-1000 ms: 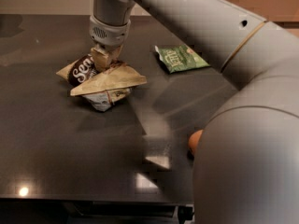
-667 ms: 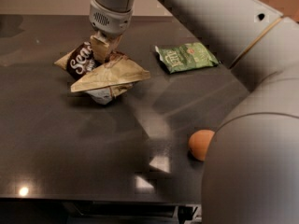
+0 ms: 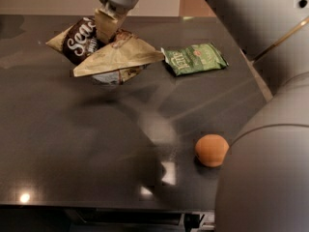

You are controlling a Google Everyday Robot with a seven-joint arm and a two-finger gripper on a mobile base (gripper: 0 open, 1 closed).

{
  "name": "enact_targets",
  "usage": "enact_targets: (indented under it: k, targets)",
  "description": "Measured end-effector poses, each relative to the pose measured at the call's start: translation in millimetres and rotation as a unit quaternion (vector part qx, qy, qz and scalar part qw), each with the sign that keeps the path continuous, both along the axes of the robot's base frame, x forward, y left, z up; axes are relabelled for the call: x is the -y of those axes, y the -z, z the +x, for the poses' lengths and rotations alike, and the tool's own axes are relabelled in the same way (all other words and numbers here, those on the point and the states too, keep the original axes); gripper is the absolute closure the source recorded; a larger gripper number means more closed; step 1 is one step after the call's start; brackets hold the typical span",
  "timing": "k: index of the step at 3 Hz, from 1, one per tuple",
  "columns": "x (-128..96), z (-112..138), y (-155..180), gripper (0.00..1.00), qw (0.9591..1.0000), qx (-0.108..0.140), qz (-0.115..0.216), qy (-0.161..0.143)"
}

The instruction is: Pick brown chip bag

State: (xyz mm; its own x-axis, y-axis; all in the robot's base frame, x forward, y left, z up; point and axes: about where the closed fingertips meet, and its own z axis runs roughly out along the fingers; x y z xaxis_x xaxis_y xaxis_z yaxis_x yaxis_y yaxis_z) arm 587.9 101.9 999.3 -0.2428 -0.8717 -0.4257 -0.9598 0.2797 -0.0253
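Upper left: large crinkly brown chip bag (image 3: 79, 41), cream ends, white script, hung crumpled just above the dark glossy tabletop (image 3: 72, 153), shadow beneath. The gripper (image 3: 107, 30) came in from the top edge, jaws clamped on the bag's middle. To the right, a small flat green snack bag (image 3: 193, 58) lay on the table. Front right sat a round orange fruit (image 3: 211, 150), beside the grey robot arm (image 3: 270, 178).

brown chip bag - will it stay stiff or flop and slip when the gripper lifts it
Likely floppy: the brown chip bag is creased and folded where the gripper, at top left, pinches its middle. Probably light for its size, since its ends stick out sideways rather than sagging. The glossy film could slip in a narrow pinch.
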Motion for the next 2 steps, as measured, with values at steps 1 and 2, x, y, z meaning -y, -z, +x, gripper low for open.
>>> enact_targets:
  k: [1,2]
  targets:
    - [0.5,4.9,-25.9,1.0,0.9993,0.02,0.026,-0.016]
    - [-0.2,5.4,-25.7,1.0,0.9993,0.02,0.026,-0.016]
